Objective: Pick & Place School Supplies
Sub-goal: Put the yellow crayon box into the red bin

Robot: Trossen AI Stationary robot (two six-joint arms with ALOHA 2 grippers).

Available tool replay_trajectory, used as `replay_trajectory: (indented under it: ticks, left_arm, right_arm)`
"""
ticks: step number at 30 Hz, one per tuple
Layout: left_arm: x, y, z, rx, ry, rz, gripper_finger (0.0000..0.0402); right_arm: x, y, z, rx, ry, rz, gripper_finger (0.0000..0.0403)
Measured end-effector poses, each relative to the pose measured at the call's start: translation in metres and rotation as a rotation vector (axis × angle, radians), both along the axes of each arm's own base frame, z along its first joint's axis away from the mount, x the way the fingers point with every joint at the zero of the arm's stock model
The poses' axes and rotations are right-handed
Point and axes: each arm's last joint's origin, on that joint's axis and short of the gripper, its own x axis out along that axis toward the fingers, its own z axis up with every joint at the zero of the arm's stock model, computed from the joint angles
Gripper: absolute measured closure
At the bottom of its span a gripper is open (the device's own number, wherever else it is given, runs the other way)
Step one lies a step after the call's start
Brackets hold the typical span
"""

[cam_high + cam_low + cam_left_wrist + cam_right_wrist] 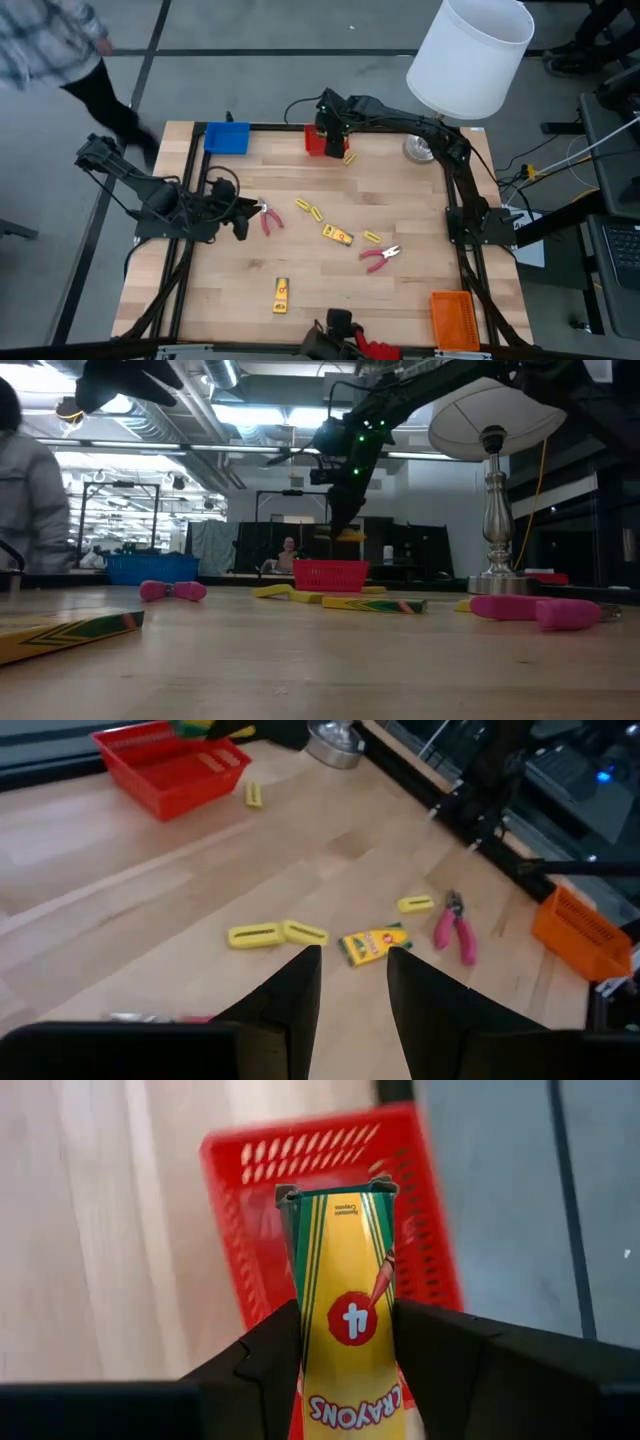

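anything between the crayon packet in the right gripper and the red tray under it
Nothing. In the right wrist view the crayon packet, clamped in the right gripper, hangs over the red tray, and the low view shows only open air between them.

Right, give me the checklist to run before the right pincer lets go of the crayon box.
1. Right pincer shut on crayon box: ok.
2. Box above red tray, per right wrist view: ok.
3. Box clear of the tray rim in low view: ok.
4. Room in the tray: cannot tell; the box hides part of the floor.
5. Left pincer open, far from the tray, by pink pliers: ok.
6. Lamp clear of right arm: cannot tell.
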Motion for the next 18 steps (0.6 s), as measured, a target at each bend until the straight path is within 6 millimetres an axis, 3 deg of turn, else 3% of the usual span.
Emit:
replay_trajectory:
  ticks: [7, 18]
  left_arm:
    - [0.014, -0.002, -0.002, -0.021, -0.016, -0.008, 0.0287]
    - [0.015, -0.001, -0.001, -0.029, -0.018, -0.012, 0.0287]
  right_arm:
    - [0.003, -0.002, -0.009, -0.001, 0.013, 0.066, 0.0249]
    - [0.006, -0.011, -0.005, -0.068, -0.045, 0.054, 0.0220]
